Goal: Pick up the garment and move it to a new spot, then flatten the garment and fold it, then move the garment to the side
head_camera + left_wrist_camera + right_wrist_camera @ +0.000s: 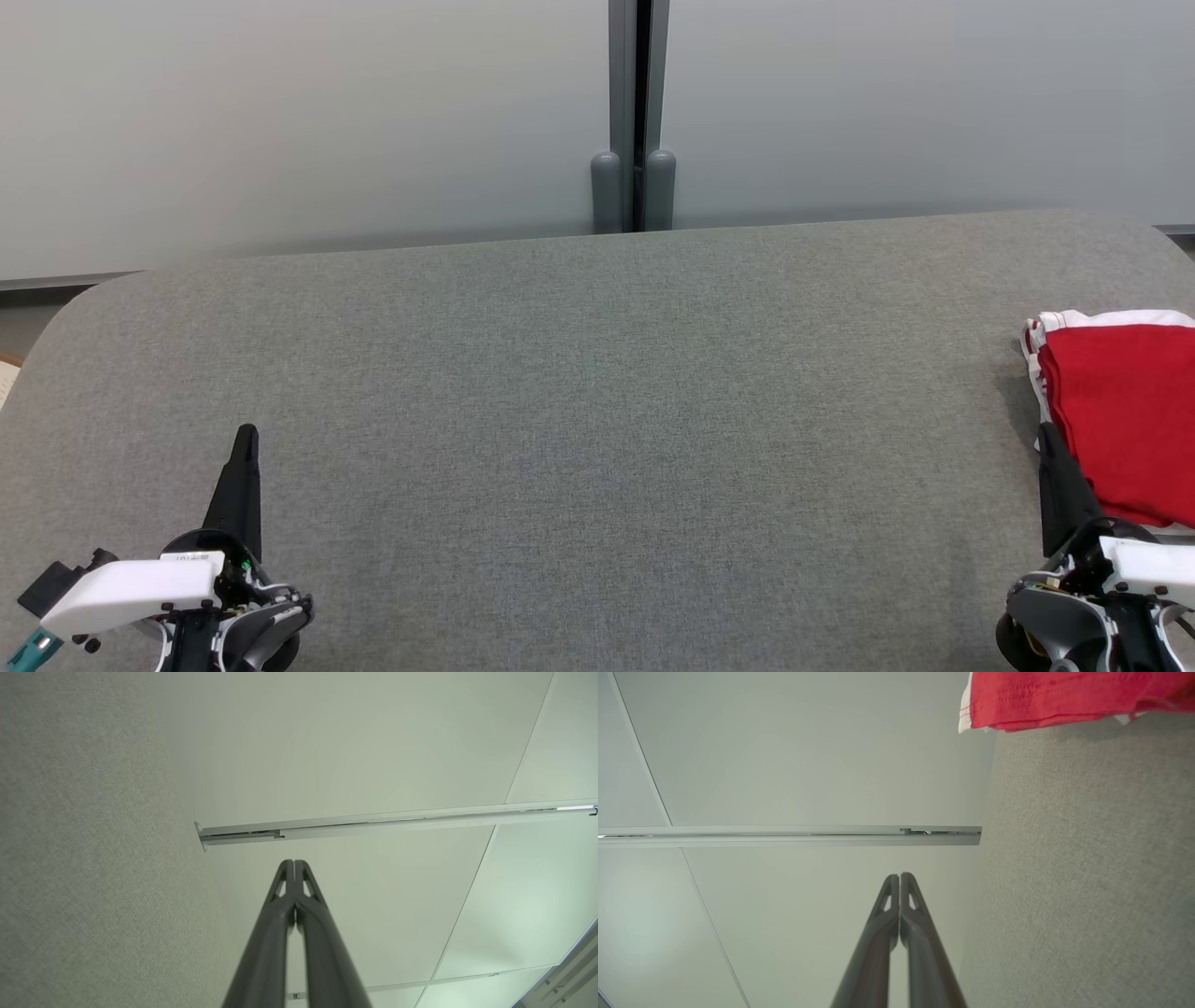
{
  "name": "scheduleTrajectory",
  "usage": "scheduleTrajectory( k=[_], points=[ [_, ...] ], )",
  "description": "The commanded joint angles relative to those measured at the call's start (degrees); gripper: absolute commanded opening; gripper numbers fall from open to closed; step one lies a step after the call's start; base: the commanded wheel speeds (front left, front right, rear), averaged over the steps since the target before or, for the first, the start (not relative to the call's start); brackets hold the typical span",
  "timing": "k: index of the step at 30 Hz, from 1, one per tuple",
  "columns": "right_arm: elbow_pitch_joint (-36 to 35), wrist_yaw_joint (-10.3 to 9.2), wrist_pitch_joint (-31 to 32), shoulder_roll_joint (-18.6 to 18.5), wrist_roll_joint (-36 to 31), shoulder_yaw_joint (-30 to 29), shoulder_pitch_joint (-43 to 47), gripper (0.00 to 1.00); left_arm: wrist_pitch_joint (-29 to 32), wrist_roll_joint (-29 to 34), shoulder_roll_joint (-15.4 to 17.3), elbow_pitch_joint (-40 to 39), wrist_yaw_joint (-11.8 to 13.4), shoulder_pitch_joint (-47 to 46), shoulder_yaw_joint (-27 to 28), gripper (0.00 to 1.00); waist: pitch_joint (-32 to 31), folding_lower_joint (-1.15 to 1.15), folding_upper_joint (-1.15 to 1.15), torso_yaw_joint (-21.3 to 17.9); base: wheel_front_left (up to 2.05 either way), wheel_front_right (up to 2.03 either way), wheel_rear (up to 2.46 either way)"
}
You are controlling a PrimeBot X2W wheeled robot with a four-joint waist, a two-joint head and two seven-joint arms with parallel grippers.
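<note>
Garment (1125,411) lies folded at the far right of the grey table (597,373), and both grippers are empty.
It is red with white edges and runs off the right side of the head view. The left gripper (246,439) rests low at the left, well apart from it, with its two dark fingers pressed together on nothing. The right gripper (1047,434) sits just beside the garment's near left edge, fingers pressed together too, holding nothing. A pale wall (280,121) stands behind the table.
</note>
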Motion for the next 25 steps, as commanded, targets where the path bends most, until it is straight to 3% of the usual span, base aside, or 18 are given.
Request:
scheduleTrajectory(
  k=[1, 25],
  points=[
    [-0.15, 0.00, 0.33, -0.12, -0.34, -0.25, -0.38, 0.00, 0.02, 0.17, 0.22, 0.06, -0.21, -0.89, 0.29, 0.00, 0.00, 0.00, 0.00, 0.00, 0.00, 0.00, 0.00],
    [-0.12, 0.00, 0.49, 0.09, -0.58, -0.51, -0.43, 0.00, 0.26, 0.49, 0.03, 0.09, -0.21, -0.85, 0.60, 0.00, 0.00, 0.00, 0.00, 0.00, 0.00, 0.00, 0.00]
  ],
)
